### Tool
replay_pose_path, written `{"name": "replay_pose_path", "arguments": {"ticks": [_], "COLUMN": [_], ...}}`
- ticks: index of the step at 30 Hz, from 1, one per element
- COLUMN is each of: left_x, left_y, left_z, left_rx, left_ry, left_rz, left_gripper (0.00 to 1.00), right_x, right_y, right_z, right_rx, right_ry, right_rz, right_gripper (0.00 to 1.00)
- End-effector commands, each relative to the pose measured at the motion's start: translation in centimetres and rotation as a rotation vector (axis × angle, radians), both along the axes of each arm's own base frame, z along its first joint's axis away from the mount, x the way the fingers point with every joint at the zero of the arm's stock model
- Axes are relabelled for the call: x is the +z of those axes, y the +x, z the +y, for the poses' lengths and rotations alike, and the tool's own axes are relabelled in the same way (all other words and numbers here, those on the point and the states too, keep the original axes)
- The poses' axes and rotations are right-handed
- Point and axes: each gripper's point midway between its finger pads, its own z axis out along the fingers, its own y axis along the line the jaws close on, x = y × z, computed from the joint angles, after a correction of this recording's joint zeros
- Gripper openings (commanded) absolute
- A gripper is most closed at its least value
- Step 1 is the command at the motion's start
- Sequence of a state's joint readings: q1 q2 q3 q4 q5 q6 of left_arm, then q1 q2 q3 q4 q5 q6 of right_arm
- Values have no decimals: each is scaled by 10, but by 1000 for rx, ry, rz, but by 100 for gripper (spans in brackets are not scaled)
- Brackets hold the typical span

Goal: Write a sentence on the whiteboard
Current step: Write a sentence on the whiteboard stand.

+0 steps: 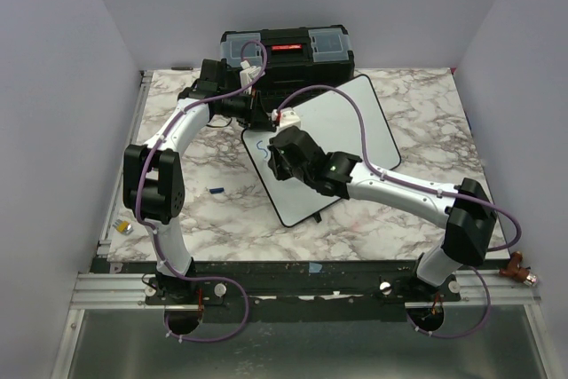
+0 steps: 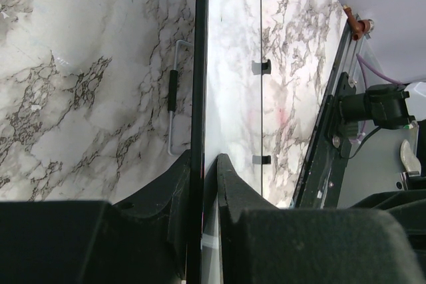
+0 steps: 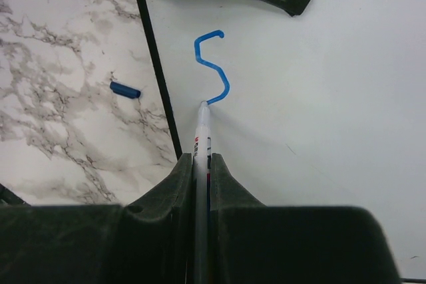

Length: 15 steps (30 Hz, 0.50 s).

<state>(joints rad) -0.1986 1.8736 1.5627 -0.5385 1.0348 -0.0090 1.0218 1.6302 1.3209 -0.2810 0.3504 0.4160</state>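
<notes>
**Blue start of the sentence (image 3: pixel 212 64) on the whiteboard (image 1: pixel 333 130)**

Slants askew above the marble table (image 1: pixel 417 122), this glossy board, just in front of the black toolbox (image 1: pixel 324 58), with one rounded corner turned toward the near edge. Carries only one angular blue letter, an S, close to its left black rim.

Clamps that rim near the far-left corner with the left gripper (image 2: pixel 203 164), fingers pressed against both faces of the thin edge, seen edge-on from the left wrist.

Pinches a white marker (image 3: pixel 202 138) in the right gripper (image 3: pixel 202 164), jaws pressed together on the barrel. Touches the marker's tip to the board at the lower end of the blue stroke.

Leaves a small blue cap (image 3: pixel 124 89) on the marble beside the board's left rim, near it but apart.
</notes>
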Motion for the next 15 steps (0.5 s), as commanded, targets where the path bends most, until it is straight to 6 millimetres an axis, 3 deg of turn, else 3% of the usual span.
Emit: {"name": "replay_pose_path", "arguments": {"ticks": [1,5,10,15], "left_x": [10,10,9,10], "left_y": [13,13,14,13], "left_z": [0,0,0,0], "left_rx": [-4,-4,-4,-4], "left_ry": [30,30,30,29], "left_rz": [-170,-169,-169,-170], "left_gripper": [0,0,0,0], "right_x": [-16,-2,46,88], "right_y": [-9,2,7,6], "right_z": [7,16,30,17], "right_rx": [54,44,83,66], "right_ry": [-14,5,91,170], "right_rz": [54,16,-58,-147], "right_gripper": [1,1,1,1]}}
